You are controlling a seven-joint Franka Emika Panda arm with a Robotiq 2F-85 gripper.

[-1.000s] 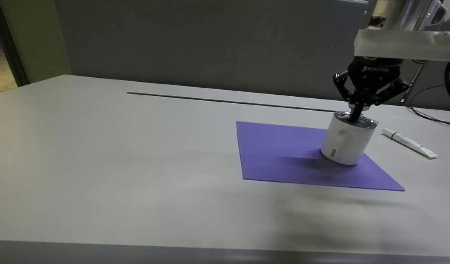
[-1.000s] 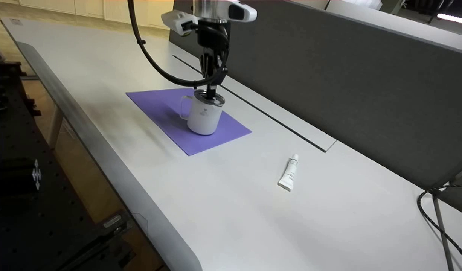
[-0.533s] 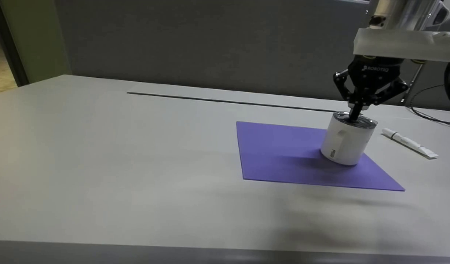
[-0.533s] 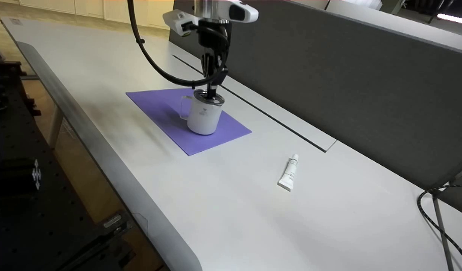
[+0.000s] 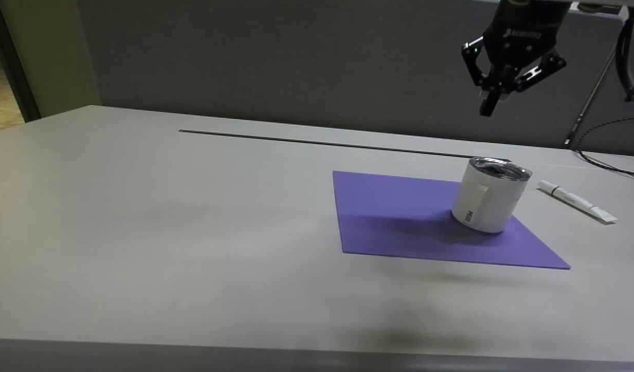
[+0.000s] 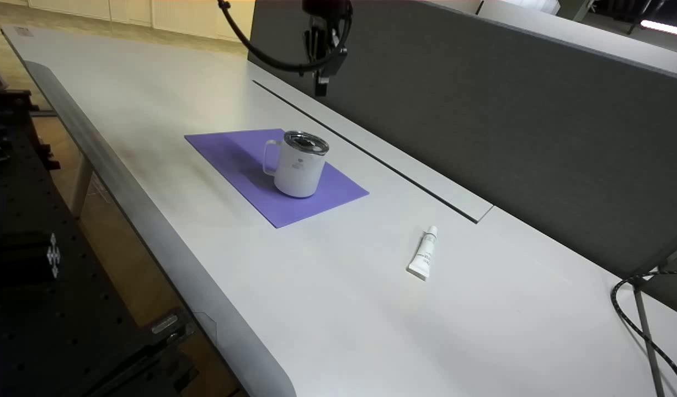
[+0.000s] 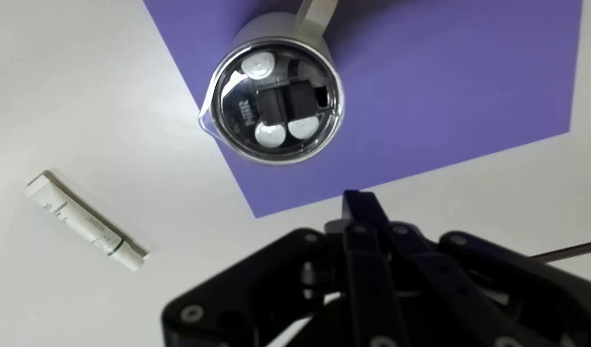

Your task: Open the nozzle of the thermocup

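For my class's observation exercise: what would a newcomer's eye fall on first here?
Probably the flat, purple, rectangular mat on the pale tabletop. Next, the white, handled, cylindrical cup standing on that mat, topped by a dark, shiny lid. Then the black, jointed end effector hanging higher up, closed and touching nothing.

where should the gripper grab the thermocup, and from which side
Probably the handle, from straight above, the shut gripper first opening to pinch across its width: the thermocup stands upright, and its handle juts sideways as a slim loop, far narrower than the rest.

Office-like place: white desk (image 6: 344,309), grey partition (image 6: 509,121).
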